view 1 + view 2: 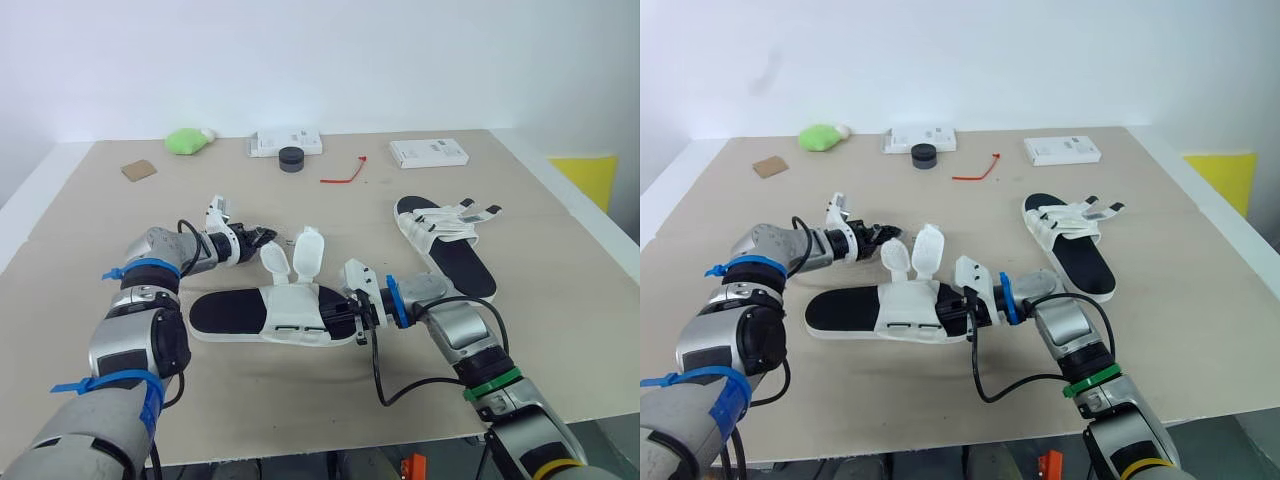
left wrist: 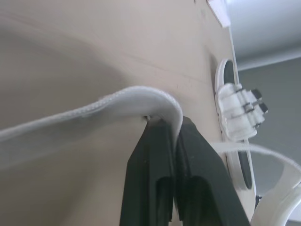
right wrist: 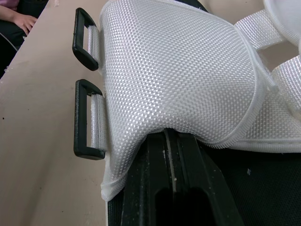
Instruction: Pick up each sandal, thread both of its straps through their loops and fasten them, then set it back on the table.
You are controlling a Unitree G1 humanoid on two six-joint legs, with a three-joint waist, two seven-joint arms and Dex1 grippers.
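Both arms reach inward, low over the worktop [image 1: 100,210]. The left hand [image 1: 265,238] is pinched tight on one upright white strap [image 1: 273,260] of the near sandal [image 1: 225,313]. The right hand [image 1: 350,320] clamps the edge of its woven upper [image 3: 178,70], whose black loops [image 3: 84,120] are unthreaded. The second sandal [image 1: 452,250] lies well apart, to the robot's right.

No legible text, print on white boxes [image 1: 429,152] too small
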